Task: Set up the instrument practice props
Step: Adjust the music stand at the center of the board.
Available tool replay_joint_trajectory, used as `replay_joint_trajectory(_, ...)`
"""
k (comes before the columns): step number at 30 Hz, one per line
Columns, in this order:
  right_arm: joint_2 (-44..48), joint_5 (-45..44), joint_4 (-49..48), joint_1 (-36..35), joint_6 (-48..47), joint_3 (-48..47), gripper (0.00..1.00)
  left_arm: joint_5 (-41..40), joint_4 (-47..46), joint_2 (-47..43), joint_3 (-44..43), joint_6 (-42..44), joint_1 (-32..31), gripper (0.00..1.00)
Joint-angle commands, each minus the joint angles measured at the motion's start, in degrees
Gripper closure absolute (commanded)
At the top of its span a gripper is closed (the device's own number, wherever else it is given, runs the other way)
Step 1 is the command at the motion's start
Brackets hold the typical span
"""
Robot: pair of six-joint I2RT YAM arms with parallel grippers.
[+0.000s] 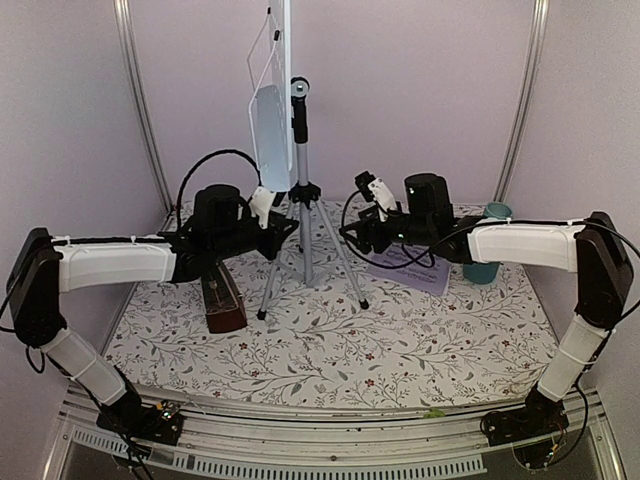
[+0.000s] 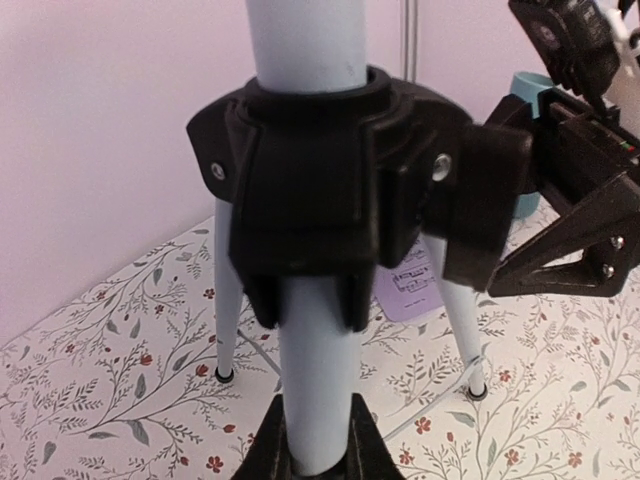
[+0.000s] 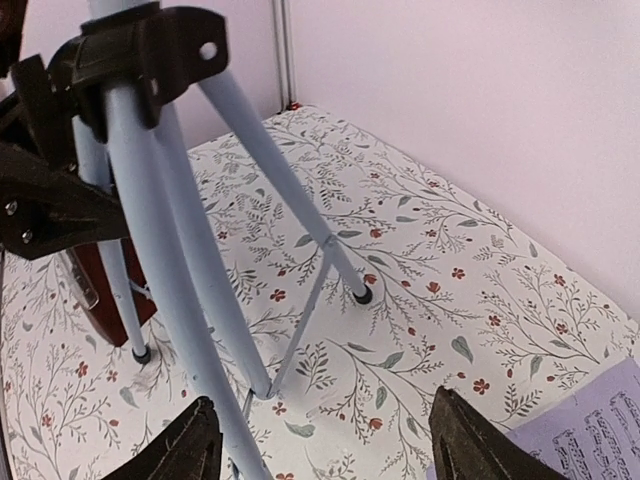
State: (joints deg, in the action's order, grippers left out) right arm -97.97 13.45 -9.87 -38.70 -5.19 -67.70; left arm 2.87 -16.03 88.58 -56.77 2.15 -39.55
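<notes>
The music stand [image 1: 270, 135] stands on its three legs at the 12 o'clock side of the table [image 1: 400, 345]. The left gripper [image 2: 318, 452] is squeezed tight on its pole. The right gripper [image 3: 322, 442], at 3 o'clock from the stand, has its jaws wide apart. The metronome [image 1: 223, 305] sits at 8 o'clock from the stand, and the sheet-music pages [image 1: 412, 272] lie at 4 o'clock.

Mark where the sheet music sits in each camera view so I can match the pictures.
Top external: sheet music lies flat right of centre, just right of the music stand.
Left wrist: a small lilac patch right of centre, seen between the stand's legs.
Right wrist: bottom right corner, cut off by the frame.
Shared landmark: the stand's black tripod hub.
</notes>
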Motion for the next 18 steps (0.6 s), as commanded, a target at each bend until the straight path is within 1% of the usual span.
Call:
replay_joint_trajectory(1, -3.3, -5.9, -1.6, 0.6, 3.8, -3.9, 0.26, -12.2, -6.2, -2.5, 0.7, -2.3, -1.2, 1.0)
replay_joint_trajectory(6, -6.3, -6.4, -2.1, 0.6, 4.8, -6.3, 0.25, -21.3, -5.9, -1.6, -0.1, -7.5, -3.9, 1.0)
replay_joint_trajectory(12, -5.9, -7.4, -2.3, 0.6, 7.3, -6.1, 0.24, -31.7, -0.9, 1.6, -4.1, -11.1, -7.5, 1.0)
replay_joint_trajectory(18, -3.6, -5.7, -2.0, 0.6, 8.8, -5.3, 0.23, -37.7, 2.1, 4.1, -6.4, -16.4, -9.0, 1.0)
